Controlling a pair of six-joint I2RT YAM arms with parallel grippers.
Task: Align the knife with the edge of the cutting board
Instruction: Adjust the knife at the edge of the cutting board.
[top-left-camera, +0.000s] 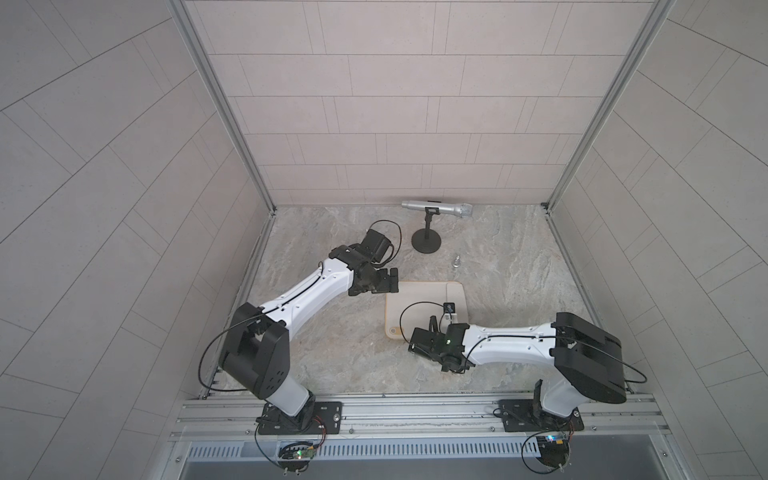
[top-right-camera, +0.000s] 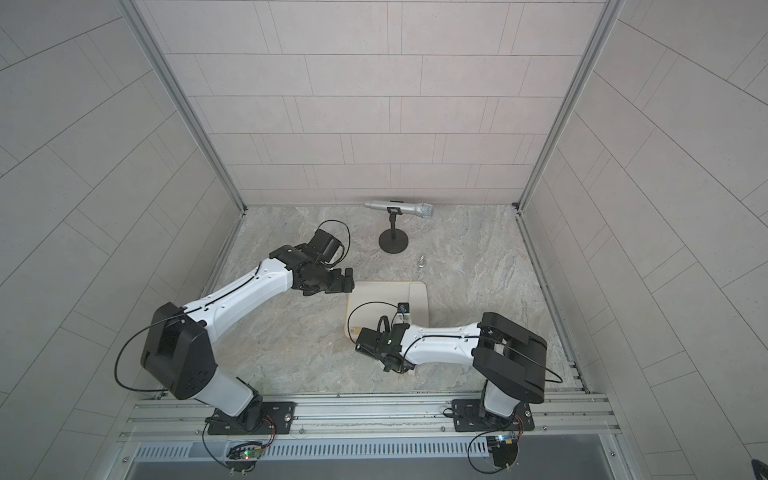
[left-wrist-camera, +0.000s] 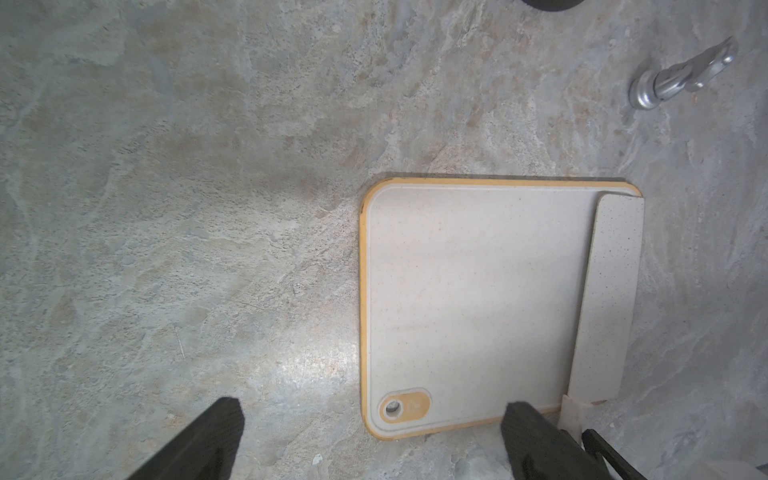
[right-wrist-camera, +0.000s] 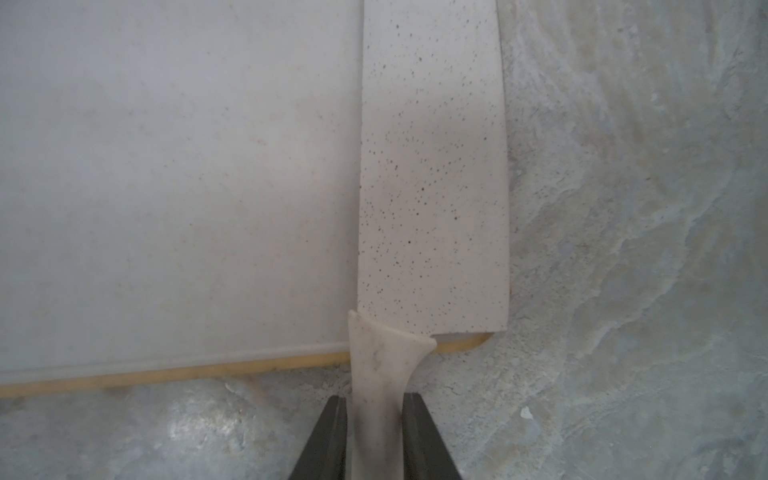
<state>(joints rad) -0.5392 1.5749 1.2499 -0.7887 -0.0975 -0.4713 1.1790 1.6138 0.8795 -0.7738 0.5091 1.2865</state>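
**Knife** (right-wrist-camera: 432, 166): the blade lies flat on the board (right-wrist-camera: 166, 166), ahead of the right fingertips. It runs along the board's edge and covers the rim there. The handle juts off the board and passes between the right fingers (right-wrist-camera: 328, 440).

**Right gripper** (right-wrist-camera: 374, 401): the fingers sit tight against both sides of the handle. Cannot tell whether they pinch it or have just freed it.

**Left gripper** (left-wrist-camera: 372, 403): fingers spread wide with nothing between them. The board's holed corner is just ahead of them, and the knife lies along the board's right side.

**Step, as judged:** letting go; the alignment looks about done.

**Handling:**
- Part both right fingers evenly, so that neither nudges the handle sideways.
- Clear the handle fully before moving off.
- Back away straight along the handle's line without twisting, or the blade will swing off the edge.
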